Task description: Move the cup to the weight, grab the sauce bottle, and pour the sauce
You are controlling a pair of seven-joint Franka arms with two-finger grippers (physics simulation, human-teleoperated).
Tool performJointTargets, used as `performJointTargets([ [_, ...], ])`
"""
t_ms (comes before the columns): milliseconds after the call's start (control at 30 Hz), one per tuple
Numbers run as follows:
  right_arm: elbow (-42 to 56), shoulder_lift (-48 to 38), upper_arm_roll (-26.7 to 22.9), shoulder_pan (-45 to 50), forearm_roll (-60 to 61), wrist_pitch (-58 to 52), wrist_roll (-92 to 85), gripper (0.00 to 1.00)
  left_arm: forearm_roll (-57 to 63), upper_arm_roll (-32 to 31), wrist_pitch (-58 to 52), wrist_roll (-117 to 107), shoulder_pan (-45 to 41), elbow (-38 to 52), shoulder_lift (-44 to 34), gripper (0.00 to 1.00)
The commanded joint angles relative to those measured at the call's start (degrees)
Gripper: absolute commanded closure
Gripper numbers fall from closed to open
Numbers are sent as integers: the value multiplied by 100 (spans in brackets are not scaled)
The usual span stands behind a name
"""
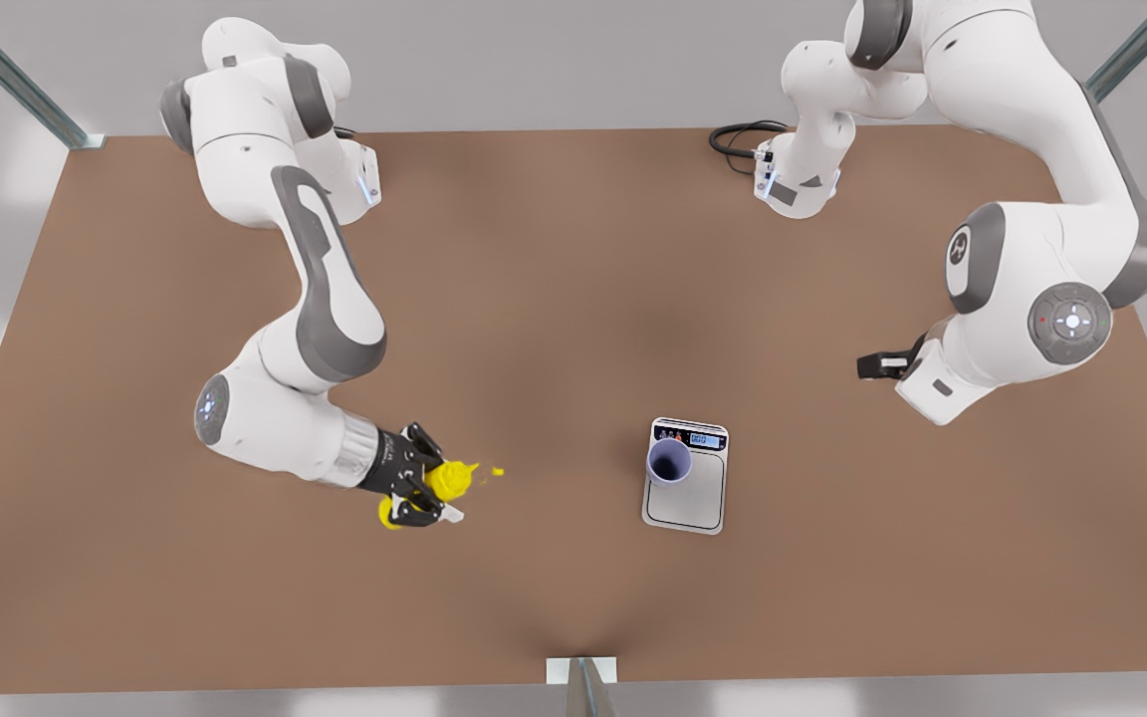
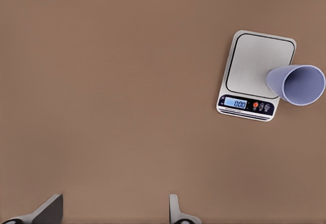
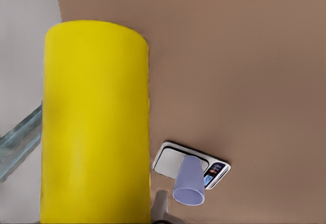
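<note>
The yellow sauce bottle [image 1: 451,480] lies tipped on its side above the table at the front view's left, with my right gripper [image 1: 422,493] shut on it. Its nozzle points toward the front view's right. A small yellow drop of sauce [image 1: 499,471] hangs just off the nozzle, well short of the cup. In the right wrist view the sauce bottle [image 3: 97,122] looms close. The lavender cup [image 1: 669,463] stands upright on the weight [image 1: 690,503], at the corner near its display. My left gripper [image 1: 877,365] waits open at the front view's right, with the weight [image 2: 254,63] and the cup [image 2: 298,84] below it.
A black cable [image 1: 738,139] loops at the back of the brown table [image 1: 554,299]. Metal frame posts stand at the table's corners, and another post [image 1: 581,685] rises at its front edge. The right wrist view also takes in the cup [image 3: 189,182] on the weight [image 3: 165,163].
</note>
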Motion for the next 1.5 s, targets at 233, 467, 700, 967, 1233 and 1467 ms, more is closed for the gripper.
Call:
performJointTargets([
  [233,976,751,299,781,-21,2458,732,79,-10,-5,-53,-4,2,-26,0,0],
  [467,1864,1779,220,1766,-1998,4005,741,79,-10,-23,-27,-48,2,-9,9,0],
  [700,1917,2509,-158,1941,-4626,4269,723,79,-10,-23,-62,-57,2,-17,-18,0],
  [967,2251,2992,-527,2372,-5022,4436,741,79,-18,-23,-36,-57,2,-26,17,0],
  [1233,2251,3414,-1028,2521,-5259,4761,706,79,-18,-31,-62,-57,2,-35,9,0],
  [1467,2102,3037,-625,2460,-5215,4761,776,79,-10,-58,-80,31,2,9,-53,0],
])
